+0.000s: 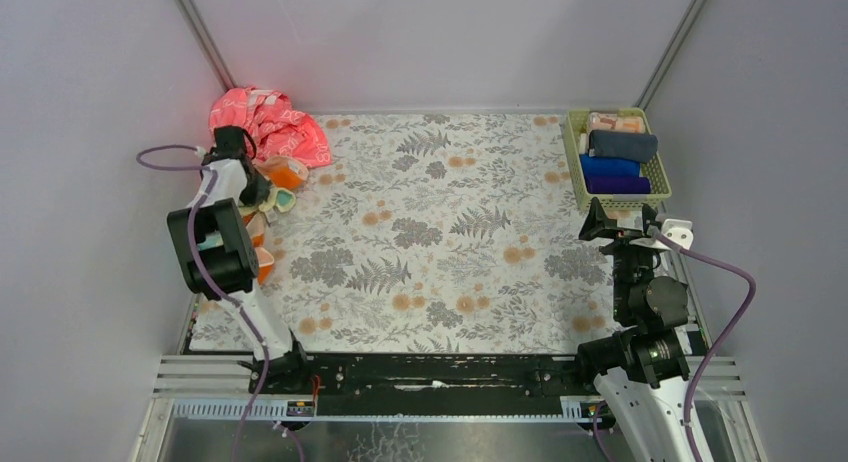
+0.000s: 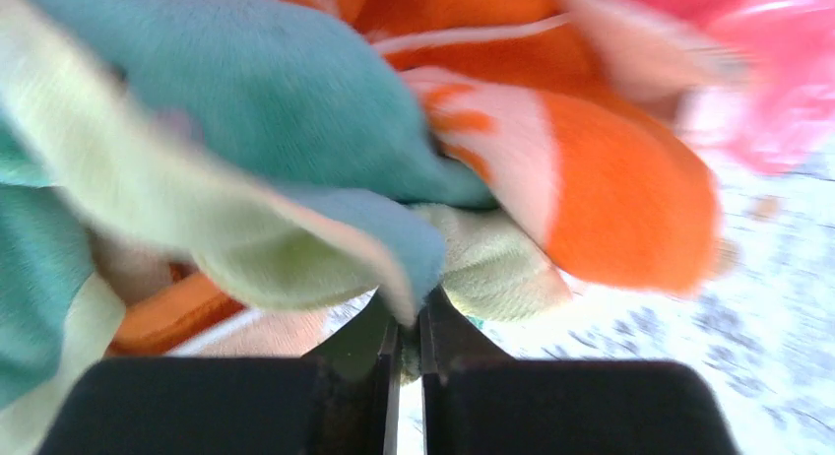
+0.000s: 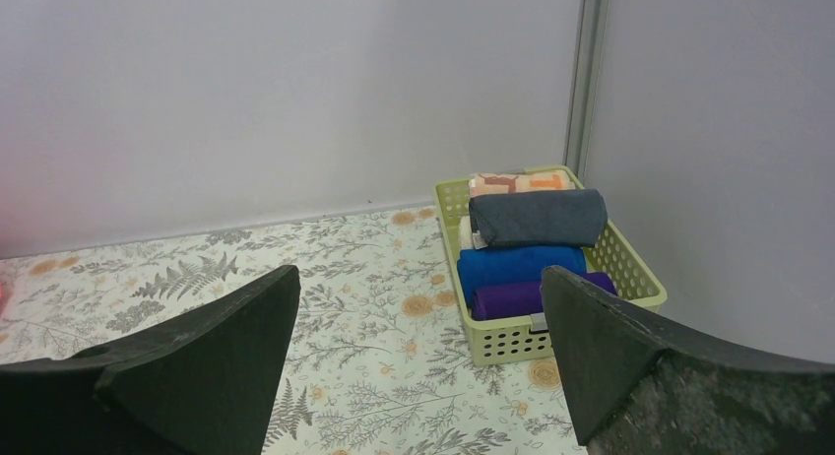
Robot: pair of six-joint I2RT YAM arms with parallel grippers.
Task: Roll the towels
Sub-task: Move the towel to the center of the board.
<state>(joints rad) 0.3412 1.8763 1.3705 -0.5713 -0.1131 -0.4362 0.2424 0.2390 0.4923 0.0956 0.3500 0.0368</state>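
Note:
My left gripper (image 1: 268,194) is at the far left edge of the table, in a heap of towels. In the left wrist view it (image 2: 409,322) is shut on a fold of the mint-teal towel (image 2: 276,91), which has a pale green underside and bunches up over the fingers. The orange and peach towel (image 2: 610,199) lies crumpled just behind and to the right; it also shows in the top view (image 1: 285,170). My right gripper (image 1: 622,222) is open and empty at the right side, in front of the basket; in its wrist view (image 3: 418,278) the jaws stand wide apart.
A pink towel (image 1: 270,122) lies crumpled in the far left corner. A pale green basket (image 1: 658,194) at the far right holds several rolled towels, grey, blue and purple (image 3: 537,217). A floral cloth (image 1: 440,232) covers the table. Grey walls close in on three sides.

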